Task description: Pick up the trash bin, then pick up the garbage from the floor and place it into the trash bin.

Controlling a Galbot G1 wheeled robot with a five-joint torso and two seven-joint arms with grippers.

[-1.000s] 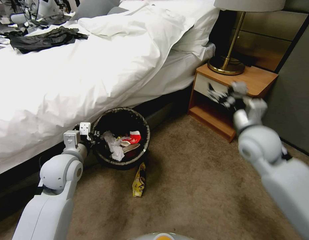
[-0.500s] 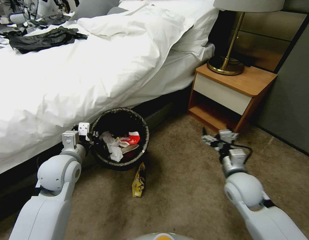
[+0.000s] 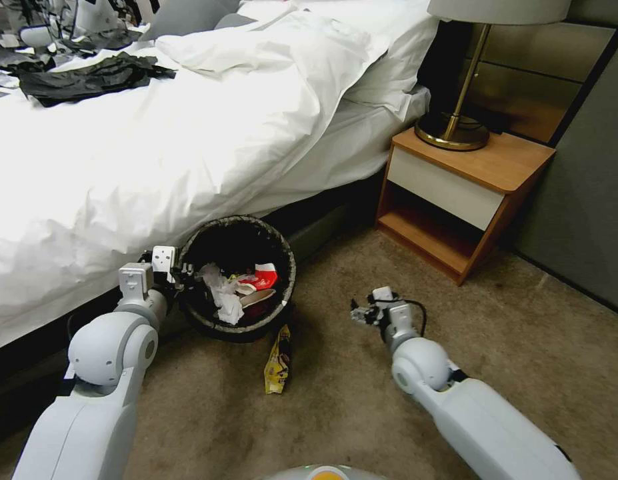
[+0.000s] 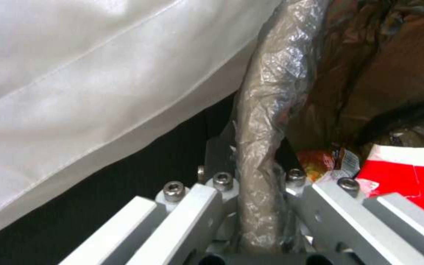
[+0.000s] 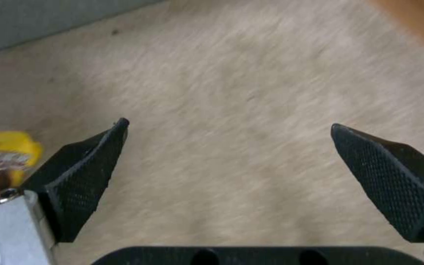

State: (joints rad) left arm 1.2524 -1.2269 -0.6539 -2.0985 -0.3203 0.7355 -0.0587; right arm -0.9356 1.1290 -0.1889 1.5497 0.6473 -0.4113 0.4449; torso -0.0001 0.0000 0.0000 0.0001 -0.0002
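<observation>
The trash bin, lined with a dark bag, stands tilted against the bed edge. Inside it lie crumpled white tissue and a red-and-white cup. My left gripper is shut on the bin's rim; in the left wrist view the bag-covered rim runs between its fingers, beside the red cup. A yellow snack wrapper lies on the floor just in front of the bin. My right gripper hangs low over the carpet, open, with the wrapper beside one finger.
A bed with a white duvet overhangs the bin. A wooden nightstand carrying a brass lamp stands at the right, against a dark wall panel. Open carpet lies between the wrapper and the nightstand.
My right arm has swung down from in front of the nightstand to low over the carpet, moving left toward the wrapper. The left gripper keeps its hold on the bin rim.
</observation>
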